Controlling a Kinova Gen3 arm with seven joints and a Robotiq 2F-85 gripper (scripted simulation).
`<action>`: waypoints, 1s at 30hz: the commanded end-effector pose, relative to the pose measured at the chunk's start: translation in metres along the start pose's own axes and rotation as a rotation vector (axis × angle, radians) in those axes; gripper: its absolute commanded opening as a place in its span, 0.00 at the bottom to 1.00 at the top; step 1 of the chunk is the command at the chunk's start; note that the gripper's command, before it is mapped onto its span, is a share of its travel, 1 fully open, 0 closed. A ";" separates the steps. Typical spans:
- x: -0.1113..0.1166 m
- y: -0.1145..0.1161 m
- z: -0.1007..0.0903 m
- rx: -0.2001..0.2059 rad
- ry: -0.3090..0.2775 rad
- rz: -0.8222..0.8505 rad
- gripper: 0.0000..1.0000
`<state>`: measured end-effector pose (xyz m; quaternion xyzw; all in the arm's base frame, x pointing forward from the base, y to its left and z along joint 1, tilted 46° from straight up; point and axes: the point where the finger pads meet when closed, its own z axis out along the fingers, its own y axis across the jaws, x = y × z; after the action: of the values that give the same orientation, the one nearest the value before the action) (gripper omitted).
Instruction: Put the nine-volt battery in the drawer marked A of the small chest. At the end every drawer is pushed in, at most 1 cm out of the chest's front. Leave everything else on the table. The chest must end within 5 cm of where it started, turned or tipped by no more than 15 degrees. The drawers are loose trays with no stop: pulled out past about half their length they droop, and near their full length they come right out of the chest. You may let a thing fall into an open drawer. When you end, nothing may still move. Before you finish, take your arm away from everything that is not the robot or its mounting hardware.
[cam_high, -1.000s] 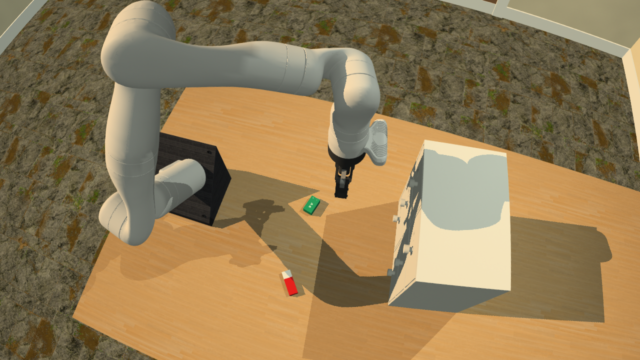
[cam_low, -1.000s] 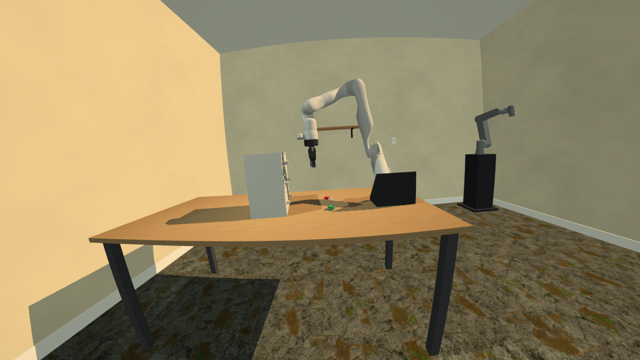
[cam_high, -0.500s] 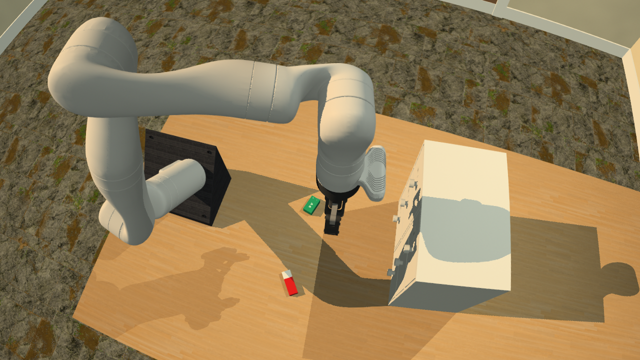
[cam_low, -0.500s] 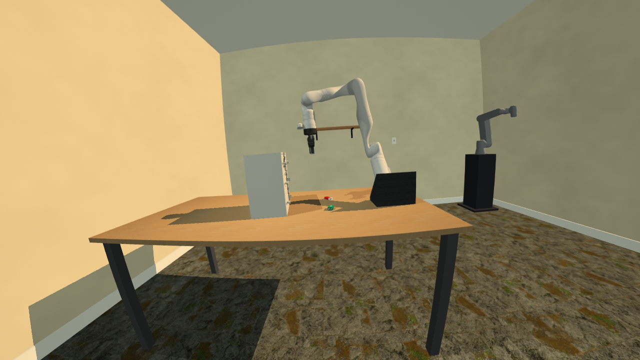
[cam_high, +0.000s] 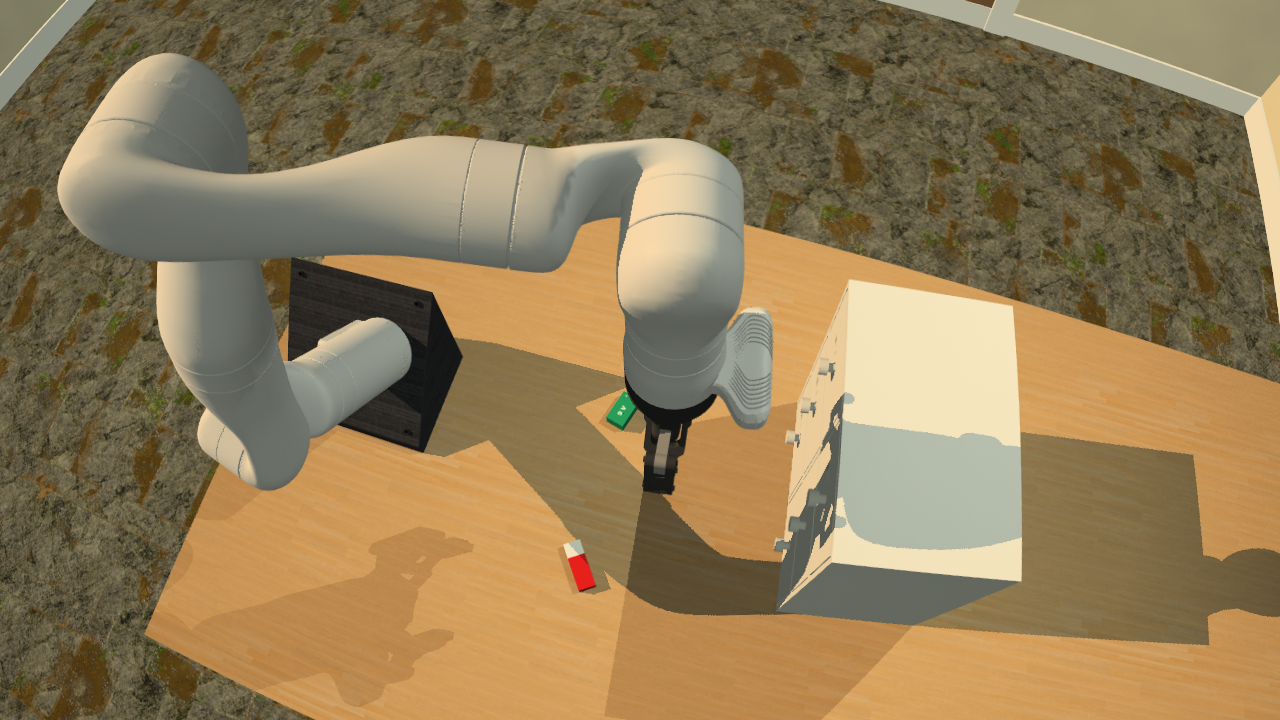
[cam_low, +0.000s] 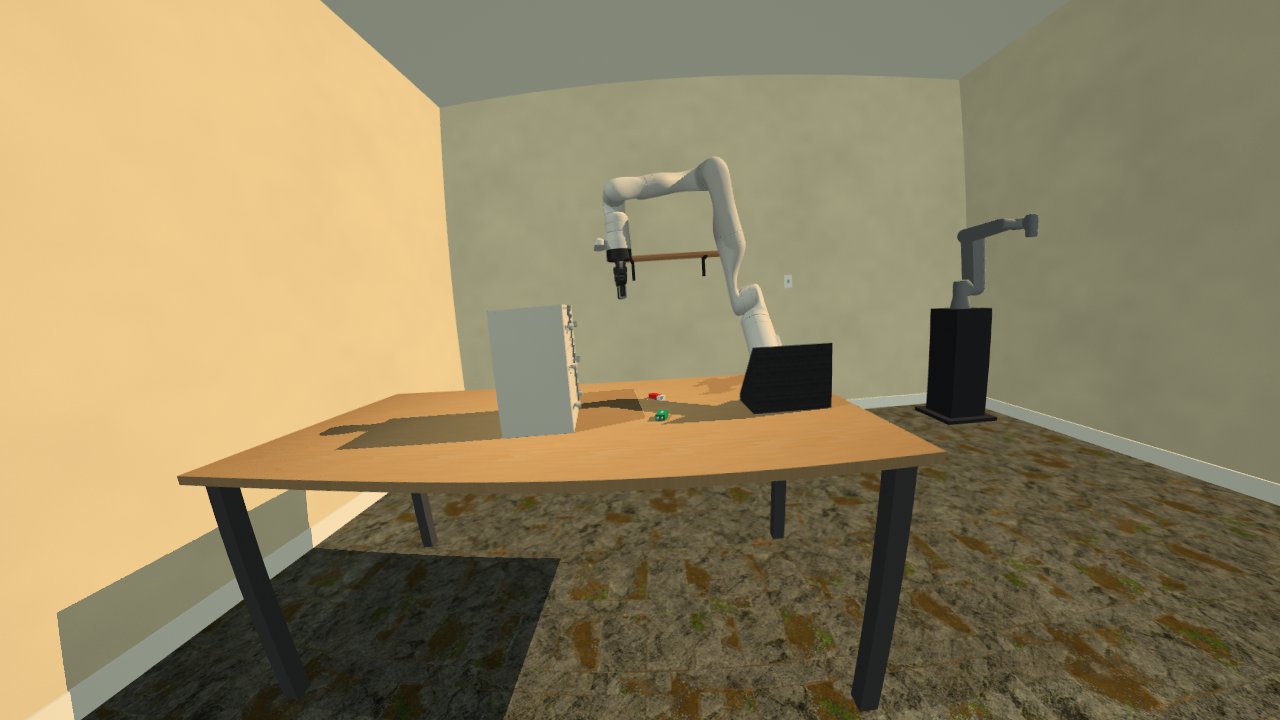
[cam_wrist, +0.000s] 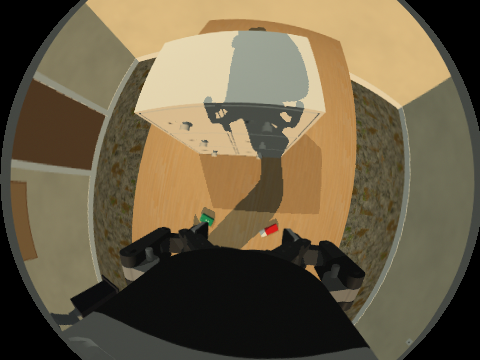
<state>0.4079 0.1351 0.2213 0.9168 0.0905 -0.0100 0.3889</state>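
Note:
The nine-volt battery is a green block (cam_high: 621, 410) (cam_low: 661, 415) (cam_wrist: 207, 219) marked 9V, lying on the table, partly behind the arm in the top view. The small chest (cam_high: 930, 358) (cam_low: 535, 371) (cam_wrist: 195, 75) is white and upright, its front with several round knobs facing the robot base. Its drawers look pushed in. The drawer letters are not readable now; shadow covers part of the front. My gripper (cam_high: 659, 490) (cam_low: 621, 296) (cam_wrist: 245, 234) is open and empty, pointing down, high above the table between the battery and the chest, about level with the chest's top or higher.
A red and white block (cam_high: 580, 569) (cam_low: 656, 395) (cam_wrist: 270, 230) lies on the table (cam_high: 501, 662) (cam_low: 698, 456). The dark wedge-shaped base mount (cam_high: 438, 376) (cam_low: 787, 377) stands at the robot's end of the table. The arm's shadow crosses the table to the chest.

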 end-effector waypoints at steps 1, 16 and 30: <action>0.000 0.000 -0.001 0.001 0.003 0.000 1.00; 0.005 -0.001 0.005 0.002 0.054 -0.001 1.00; 0.017 -0.001 0.020 0.002 0.218 -0.001 1.00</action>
<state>0.4304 0.1229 0.2074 0.9135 0.1253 0.0817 0.3782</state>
